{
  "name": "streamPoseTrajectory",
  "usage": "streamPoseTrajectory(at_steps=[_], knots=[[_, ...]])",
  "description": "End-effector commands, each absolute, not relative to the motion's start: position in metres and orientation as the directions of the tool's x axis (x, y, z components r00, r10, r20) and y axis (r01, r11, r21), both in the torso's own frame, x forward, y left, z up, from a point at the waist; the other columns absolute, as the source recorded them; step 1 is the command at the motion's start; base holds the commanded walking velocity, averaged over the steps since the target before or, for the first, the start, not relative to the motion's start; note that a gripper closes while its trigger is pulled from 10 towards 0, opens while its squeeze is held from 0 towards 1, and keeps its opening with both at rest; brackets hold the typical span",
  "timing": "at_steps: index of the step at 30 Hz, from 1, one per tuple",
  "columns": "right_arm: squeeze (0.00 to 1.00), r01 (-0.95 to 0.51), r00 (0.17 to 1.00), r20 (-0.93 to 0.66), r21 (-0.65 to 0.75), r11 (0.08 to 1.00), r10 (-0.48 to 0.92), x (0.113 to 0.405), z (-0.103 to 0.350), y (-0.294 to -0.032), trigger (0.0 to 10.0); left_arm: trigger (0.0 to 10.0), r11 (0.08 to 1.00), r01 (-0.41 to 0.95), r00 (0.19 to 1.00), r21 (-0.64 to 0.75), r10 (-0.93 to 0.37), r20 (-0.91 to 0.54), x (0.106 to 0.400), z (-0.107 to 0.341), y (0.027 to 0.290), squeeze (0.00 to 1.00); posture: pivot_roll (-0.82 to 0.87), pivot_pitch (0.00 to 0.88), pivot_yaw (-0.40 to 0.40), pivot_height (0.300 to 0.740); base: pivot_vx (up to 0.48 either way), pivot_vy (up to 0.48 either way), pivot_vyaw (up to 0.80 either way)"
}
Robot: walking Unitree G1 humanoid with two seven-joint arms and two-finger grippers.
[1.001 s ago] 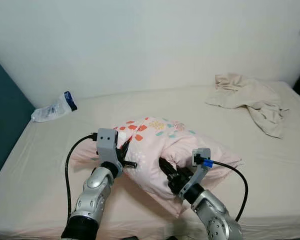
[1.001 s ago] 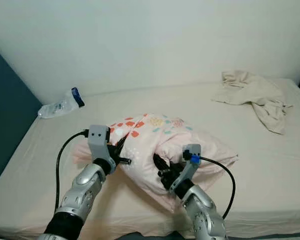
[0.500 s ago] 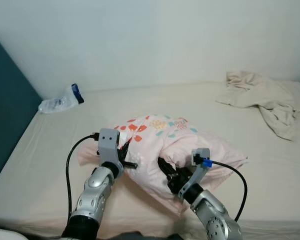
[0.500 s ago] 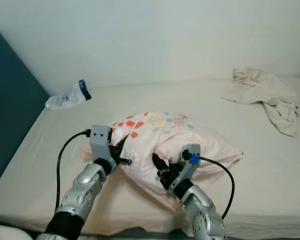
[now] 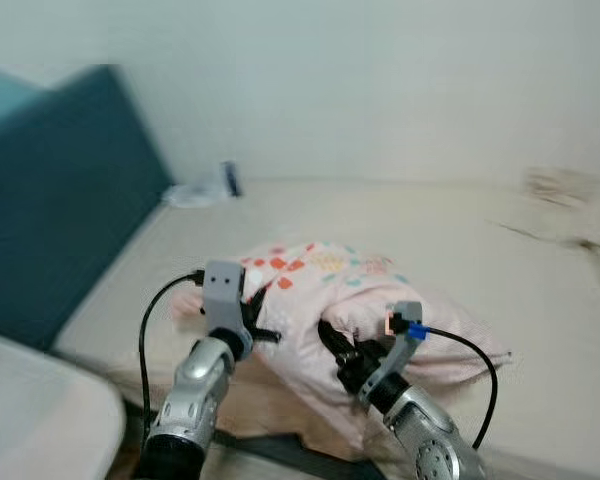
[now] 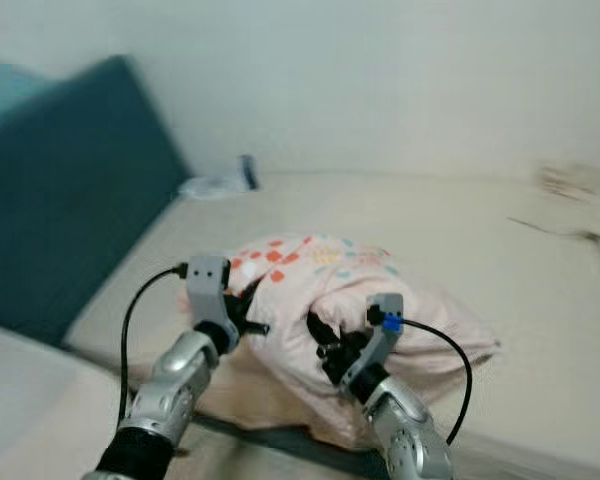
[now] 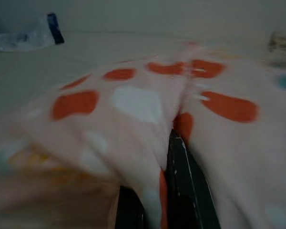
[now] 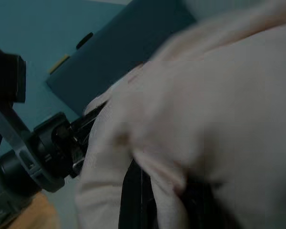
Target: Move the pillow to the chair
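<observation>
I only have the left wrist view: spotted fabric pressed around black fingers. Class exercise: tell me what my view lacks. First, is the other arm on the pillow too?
Observer: Yes. The right tool is clamped into the pillow on its near right side, fabric bunched over its fingers.
Operator: And my own arm, where does it grip?
Observer: The left tool bites the pillow's left edge, so the two hold it between them.
Operator: What lies to the robot's left?
Observer: A dark teal panel stands at the bed's left end, with a pale surface below it in the near corner. The picture is blurred.
</observation>
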State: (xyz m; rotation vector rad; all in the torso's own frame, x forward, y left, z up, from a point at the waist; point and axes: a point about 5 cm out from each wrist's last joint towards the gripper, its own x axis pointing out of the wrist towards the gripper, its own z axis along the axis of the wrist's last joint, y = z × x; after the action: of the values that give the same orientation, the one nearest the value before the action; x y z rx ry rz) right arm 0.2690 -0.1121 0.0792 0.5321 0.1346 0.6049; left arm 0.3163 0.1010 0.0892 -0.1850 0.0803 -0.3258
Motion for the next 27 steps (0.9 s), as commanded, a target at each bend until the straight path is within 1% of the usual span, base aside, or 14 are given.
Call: streamPoseTrajectory(at_steps=[1,4,5,7,8,11,13,14,18,27], knots=[[0.00,-0.556,0.784,0.060,0.510,0.656,0.617,0.2692,0.0847,-0.0950,10.0,10.0,0.916,0.361,0.927,-0.176,-0.373,-0.036,0.3151,0.0903,0.0950,0.00,-0.14,0.092,0.107,0.740,0.000,0.000,0.76],[0.00,-0.552,0.787,0.057,0.511,0.659,0.614,0.2691,0.0844,-0.0950,10.0,10.0,0.911,0.372,0.923,-0.178,-0.383,-0.031,0.3146,0.0905,0.0942,0.00,-0.14,0.091,0.108,0.740,0.000,0.000,0.76],[0.00,-0.526,0.803,0.047,0.526,0.668,0.594,0.2704,0.0830,-0.0962,10.0,10.0,0.909,0.378,0.921,-0.175,-0.389,-0.028,0.3139,0.0907,0.0944,0.00,-0.14,0.091,0.108,0.740,0.000,0.000,0.00],[0.00,-0.516,0.808,0.046,0.538,0.666,0.588,0.2709,0.0825,-0.0966,10.0,10.0,0.909,0.381,0.920,-0.170,-0.390,-0.027,0.3137,0.0909,0.0945,0.00,-0.14,0.091,0.108,0.740,0.000,0.000,0.00],[0.00,-0.500,0.815,0.020,0.528,0.686,0.579,0.2722,0.0800,-0.0969,10.0,10.0,0.914,0.369,0.925,-0.169,-0.378,-0.027,0.3146,0.0917,0.0965,0.00,-0.14,0.092,0.109,0.740,0.000,0.000,0.00],[0.00,-0.501,0.815,0.020,0.525,0.688,0.579,0.2723,0.0800,-0.0969,10.0,10.0,0.917,0.363,0.927,-0.165,-0.373,-0.030,0.3150,0.0919,0.0973,0.00,-0.14,0.092,0.110,0.740,0.187,0.000,0.00],[0.00,-0.505,0.813,0.027,0.529,0.682,0.582,0.2716,0.0806,-0.0957,10.0,10.0,0.919,0.352,0.932,-0.177,-0.362,-0.026,0.3156,0.0926,0.0990,0.00,-0.14,0.093,0.111,0.740,0.472,0.000,0.00],[0.00,-0.503,0.814,0.018,0.523,0.688,0.581,0.2714,0.0797,-0.0953,10.0,10.0,0.918,0.348,0.933,-0.192,-0.359,-0.022,0.3155,0.0928,0.0991,0.00,-0.14,0.093,0.111,0.740,0.000,0.000,0.00],[0.00,-0.529,0.801,0.045,0.519,0.671,0.597,0.2702,0.0817,-0.0944,10.0,10.0,0.926,0.341,0.935,-0.161,-0.352,-0.049,0.3162,0.0909,0.0985,0.00,-0.13,0.095,0.111,0.740,0.000,0.000,0.00],[0.00,-0.561,0.783,0.060,0.497,0.662,0.619,0.2693,0.0850,-0.0919,10.0,10.0,0.929,0.337,0.935,-0.154,-0.349,-0.059,0.3163,0.0890,0.0994,0.00,-0.13,0.094,0.114,0.740,0.000,0.000,0.75]])
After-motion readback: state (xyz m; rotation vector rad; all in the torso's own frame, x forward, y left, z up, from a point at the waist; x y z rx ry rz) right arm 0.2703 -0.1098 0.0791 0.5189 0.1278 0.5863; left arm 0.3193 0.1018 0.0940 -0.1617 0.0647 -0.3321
